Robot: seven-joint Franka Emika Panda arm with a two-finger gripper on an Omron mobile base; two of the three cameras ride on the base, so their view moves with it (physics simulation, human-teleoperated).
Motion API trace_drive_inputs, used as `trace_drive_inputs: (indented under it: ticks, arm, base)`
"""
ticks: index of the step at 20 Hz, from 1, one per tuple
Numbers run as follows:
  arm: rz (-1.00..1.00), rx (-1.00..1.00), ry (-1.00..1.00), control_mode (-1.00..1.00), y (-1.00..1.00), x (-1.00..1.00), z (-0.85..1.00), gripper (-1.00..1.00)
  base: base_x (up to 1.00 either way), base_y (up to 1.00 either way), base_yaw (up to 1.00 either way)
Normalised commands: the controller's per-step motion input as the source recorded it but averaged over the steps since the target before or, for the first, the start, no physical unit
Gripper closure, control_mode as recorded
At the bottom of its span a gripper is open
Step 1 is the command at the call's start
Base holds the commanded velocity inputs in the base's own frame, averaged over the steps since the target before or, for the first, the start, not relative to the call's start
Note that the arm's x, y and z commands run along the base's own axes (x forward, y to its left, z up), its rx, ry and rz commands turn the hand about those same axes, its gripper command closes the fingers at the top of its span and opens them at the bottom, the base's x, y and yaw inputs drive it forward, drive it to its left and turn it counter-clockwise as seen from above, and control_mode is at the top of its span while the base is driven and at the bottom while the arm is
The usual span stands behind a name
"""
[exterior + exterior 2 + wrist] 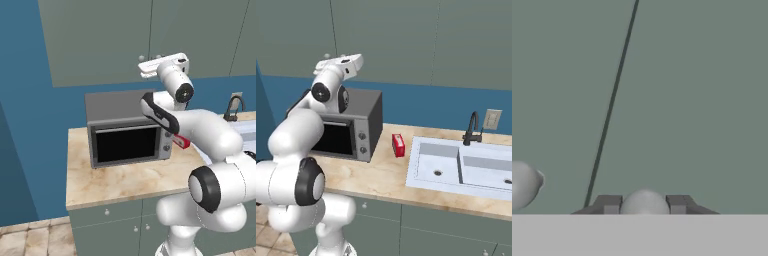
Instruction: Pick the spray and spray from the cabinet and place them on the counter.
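The grey-green wall cabinet (100, 40) (396, 35) has both flat doors closed, so the spray bottles are hidden. My gripper (644, 206) is raised against the doors' lower edge (150, 64) (338, 60). In the hand view a dark fingertip (609, 204) stands on each side of a pale round knob (644, 201), and the jaws are shut on it. A second knob (524, 184) sits across the door seam. The beige marbled counter (125, 180) (381, 175) lies below.
A grey toaster oven (127, 130) (356, 130) stands on the counter right under my hand. A flat red box (182, 142) (398, 145) lies beside it, then the pale sink (456, 170) with a black faucet (472, 127). Base cupboards run below the counter.
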Motion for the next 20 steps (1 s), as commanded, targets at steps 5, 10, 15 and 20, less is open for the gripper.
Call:
trace_drive_inputs:
  ticks: [5, 10, 15, 20]
  arm:
    - [0.00, 0.00, 0.06, -1.00, -0.01, -0.16, 0.20, 1.00]
    - [0.00, 0.00, 0.01, -1.00, -0.06, -0.24, 0.18, 1.00]
    - [0.00, 0.01, 0.00, -1.00, -0.17, -0.38, 0.22, 1.00]
    - [0.00, 0.04, -0.01, -1.00, -0.25, -0.46, 0.25, 1.00]
  base:
    - [0.00, 0.00, 0.00]
    - [0.00, 0.00, 0.00]
    - [0.00, 0.00, 0.00]
    - [0.00, 0.00, 0.00]
